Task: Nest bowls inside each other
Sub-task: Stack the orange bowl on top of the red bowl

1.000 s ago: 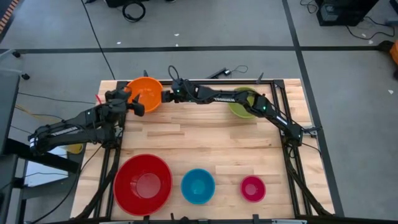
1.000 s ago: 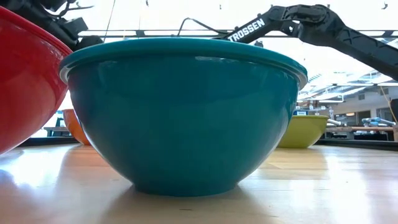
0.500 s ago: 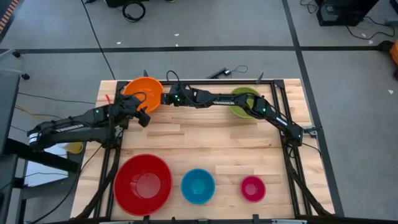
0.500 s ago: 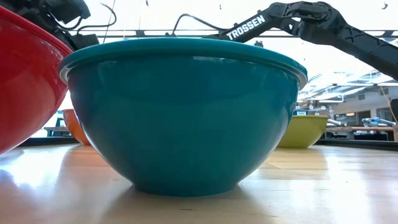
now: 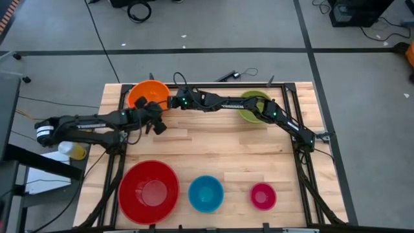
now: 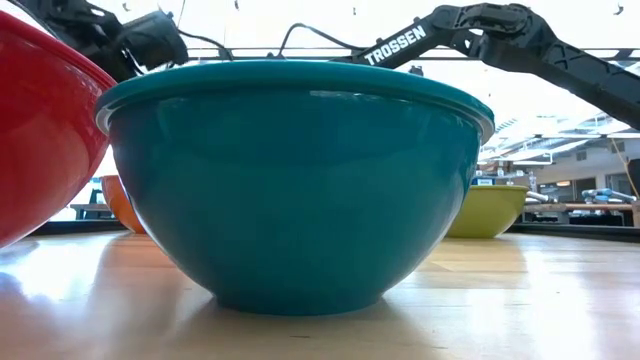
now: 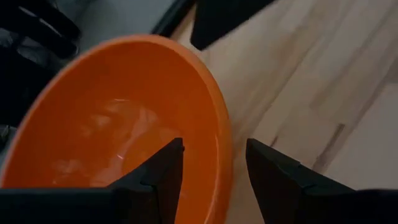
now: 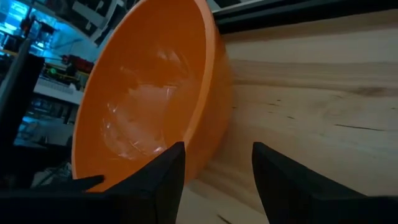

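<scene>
The orange bowl [image 5: 146, 94] stands upright on its base at the table's far left. My left gripper [image 5: 155, 122] is open at its near right rim: in the left wrist view one finger [image 7: 163, 175] shows over the hollow and one [image 7: 275, 177] outside the wall. My right gripper [image 5: 173, 102] is open at the bowl's right side, the rim [image 8: 214, 74] showing between its fingers. Whether either touches the bowl, I cannot tell. The red bowl [image 5: 149, 190], blue bowl [image 5: 206, 193] and magenta bowl [image 5: 262, 195] stand in a row near the front edge. The olive green bowl [image 5: 249, 111] lies partly under my right arm.
Bare wooden table [image 5: 220, 152] stretches between the far bowls and the front row. A dark frame rail [image 5: 294, 123] runs along the table's sides. In the low view the blue bowl [image 6: 295, 180] fills the foreground and hides most of the table behind it.
My left gripper has come down and gone toward the table's right and near edges, from the orange bowl's left side to its near right rim, rolling as it went. The bowls have kept their places.
</scene>
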`<state>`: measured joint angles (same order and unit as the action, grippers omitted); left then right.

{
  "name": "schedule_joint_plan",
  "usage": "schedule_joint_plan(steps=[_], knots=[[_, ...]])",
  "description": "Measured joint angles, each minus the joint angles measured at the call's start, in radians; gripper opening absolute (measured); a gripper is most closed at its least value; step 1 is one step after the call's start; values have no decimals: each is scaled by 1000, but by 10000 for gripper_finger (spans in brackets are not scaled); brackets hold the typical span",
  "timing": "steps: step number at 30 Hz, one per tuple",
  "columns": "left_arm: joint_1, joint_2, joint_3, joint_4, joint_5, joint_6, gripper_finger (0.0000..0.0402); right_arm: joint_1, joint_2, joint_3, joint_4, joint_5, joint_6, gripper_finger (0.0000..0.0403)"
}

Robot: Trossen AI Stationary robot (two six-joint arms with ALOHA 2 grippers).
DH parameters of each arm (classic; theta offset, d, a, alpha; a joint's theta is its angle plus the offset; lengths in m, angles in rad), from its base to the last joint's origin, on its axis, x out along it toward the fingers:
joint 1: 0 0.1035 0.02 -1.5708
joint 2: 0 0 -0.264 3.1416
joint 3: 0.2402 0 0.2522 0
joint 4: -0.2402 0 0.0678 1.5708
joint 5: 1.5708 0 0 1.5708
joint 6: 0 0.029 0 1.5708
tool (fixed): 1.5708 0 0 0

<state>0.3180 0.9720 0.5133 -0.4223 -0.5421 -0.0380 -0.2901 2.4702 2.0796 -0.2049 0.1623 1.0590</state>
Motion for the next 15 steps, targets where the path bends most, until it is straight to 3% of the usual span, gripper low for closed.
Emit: schedule_joint_plan(steps=[8, 15], knots=[[27, 118, 0, 52, 160, -27, 176, -1, 0, 0, 2, 0, -8, 192], [-4, 111, 0, 152, 250, -31, 176, 0, 0, 0, 1, -35, -14, 192]])
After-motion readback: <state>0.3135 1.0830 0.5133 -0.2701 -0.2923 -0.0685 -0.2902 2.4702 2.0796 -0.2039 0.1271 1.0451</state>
